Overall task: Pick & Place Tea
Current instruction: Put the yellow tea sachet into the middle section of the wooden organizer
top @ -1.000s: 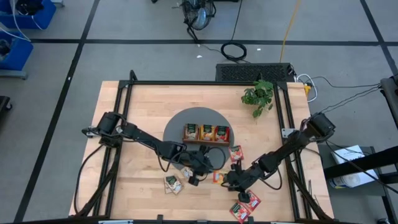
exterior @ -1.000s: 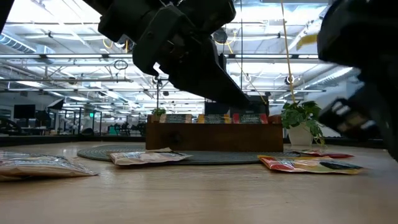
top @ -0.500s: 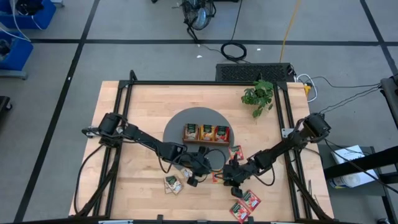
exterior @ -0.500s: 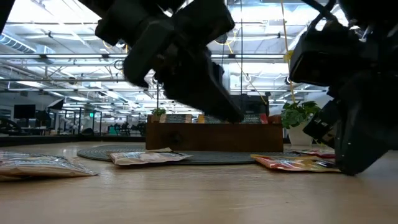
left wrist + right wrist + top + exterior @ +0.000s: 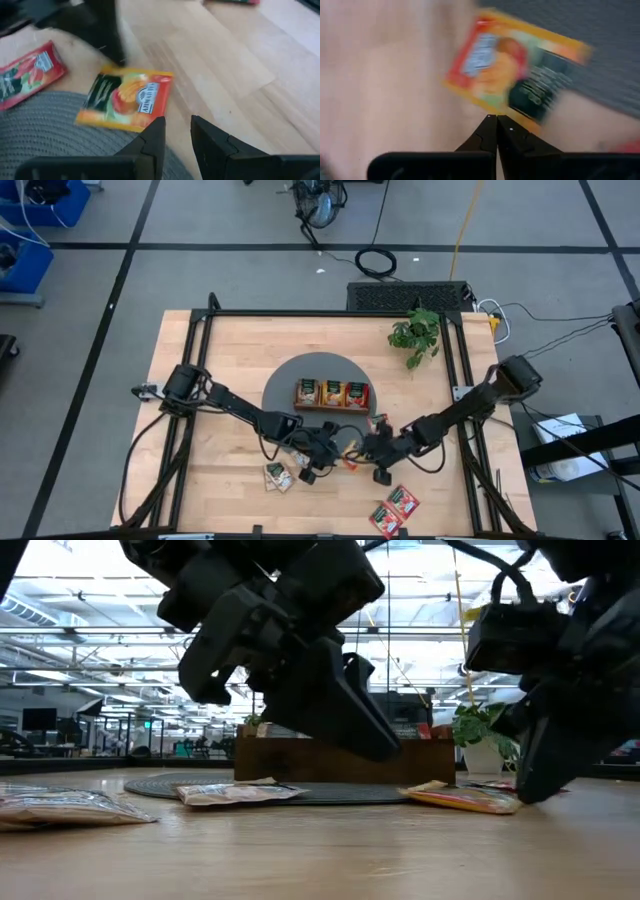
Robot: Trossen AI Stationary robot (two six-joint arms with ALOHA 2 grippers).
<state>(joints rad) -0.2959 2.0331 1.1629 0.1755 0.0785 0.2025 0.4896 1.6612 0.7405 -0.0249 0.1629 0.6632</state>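
1. Lying flat at the near right edge of the round grey woven mat [image 5: 315,380], the small orange tea sachet [image 5: 127,98] rests partly on the light wooden table [image 5: 225,345].
2. The right gripper [image 5: 496,125] hovers just above this sachet with its dark fingers pressed together, pinching nothing.
3. The left gripper [image 5: 176,131] is just left of the sachet, fingers a little apart, holding nothing.
4. A red tea sachet [image 5: 26,75] lies just beyond the orange one.
5. Three beige-white tea sachets [image 5: 278,475] lie near the left arm.
6. Two more red sachets [image 5: 394,509] lie at the near right.
7. The long brown wooden tray [image 5: 331,394] stands on the mat, with sachets inside.
8. A small green potted plant [image 5: 416,333] stands far right.
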